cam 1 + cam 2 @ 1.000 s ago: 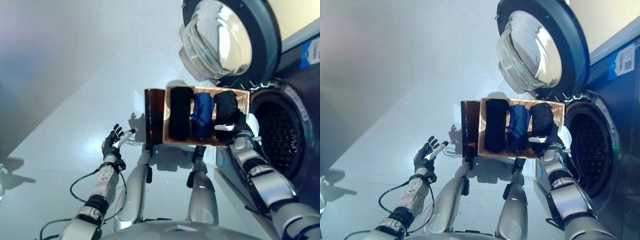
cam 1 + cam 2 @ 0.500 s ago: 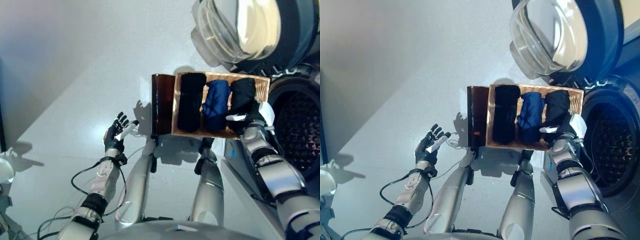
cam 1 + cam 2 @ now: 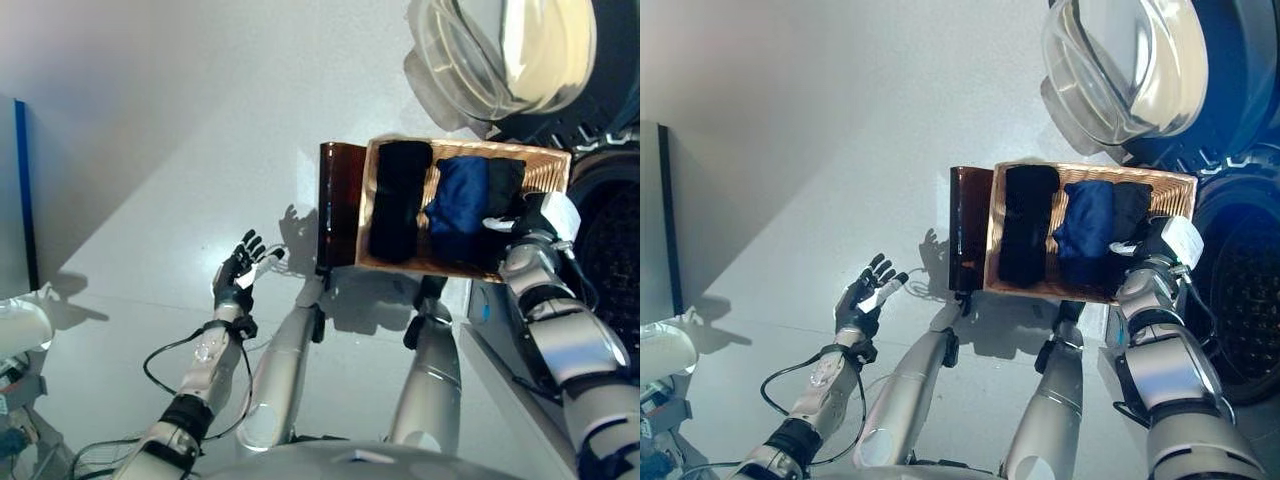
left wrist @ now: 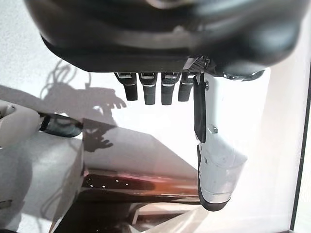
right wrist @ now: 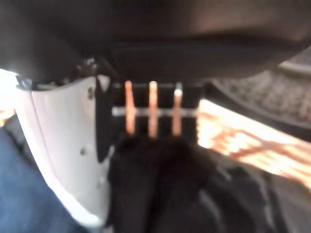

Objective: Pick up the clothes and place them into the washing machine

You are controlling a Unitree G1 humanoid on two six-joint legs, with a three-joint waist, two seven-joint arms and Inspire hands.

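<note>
A woven basket [image 3: 548, 160] on a dark brown stand holds a long black cloth [image 3: 400, 200], a blue cloth [image 3: 462, 200] and a second black cloth [image 3: 508, 183] at its right end. My right hand [image 3: 527, 226] is in the basket on that right-hand black cloth [image 5: 160, 194], thumb [image 5: 63, 145] and fingers pinching the bunched fabric. The blue cloth [image 5: 19, 194] lies just beside the thumb. Over the bare floor to the left of the basket, my left hand [image 3: 238, 275] hangs open and empty. The washing machine's drum [image 3: 1240, 300] gapes right beside the basket.
The machine's round glass door [image 3: 500, 50] stands swung open above the basket. The dark brown stand shows at the basket's left side. A blue-edged panel [image 3: 22, 190] and a white object [image 3: 20, 325] are at the far left.
The camera has swung, so the whole scene sits further right. My right hand stays on the right-hand black cloth, which looks more bunched. The left hand keeps its pose.
</note>
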